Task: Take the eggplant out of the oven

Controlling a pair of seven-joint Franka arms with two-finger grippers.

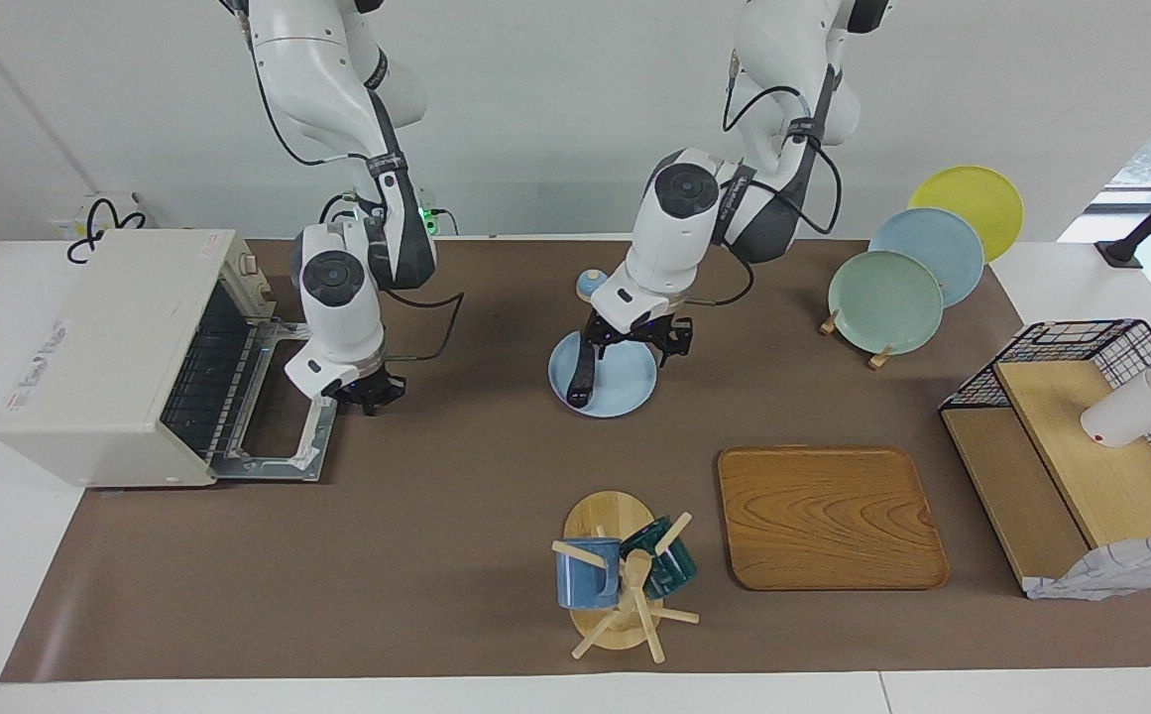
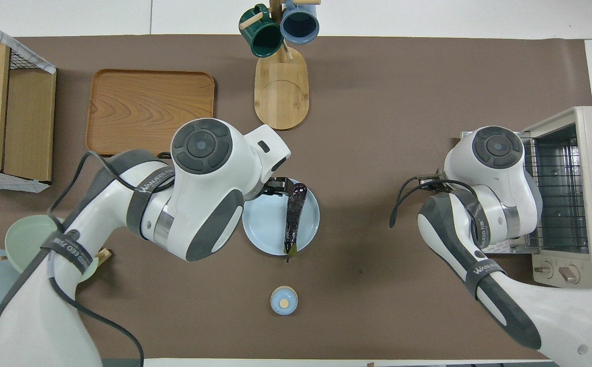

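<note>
One eggplant [image 2: 294, 219] lies on the blue plate [image 2: 258, 229]; my left pincer [image 1: 639, 345], fingers apart, should rise straight. My right pincer [image 1: 367, 392] waits by the oven [image 1: 109, 357] door; I cannot tell its fingers' state.

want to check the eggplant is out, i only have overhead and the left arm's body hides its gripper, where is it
observer: the left gripper hangs over the round light blue plate, beside the long dark purple eggplant lying on it.
operator: and the right one
observer: the right gripper is at the edge of the glass door of the boxy off-white toaster oven.
operator: door fully down
observer: yes, it lies open and flat, down at table level.
</note>
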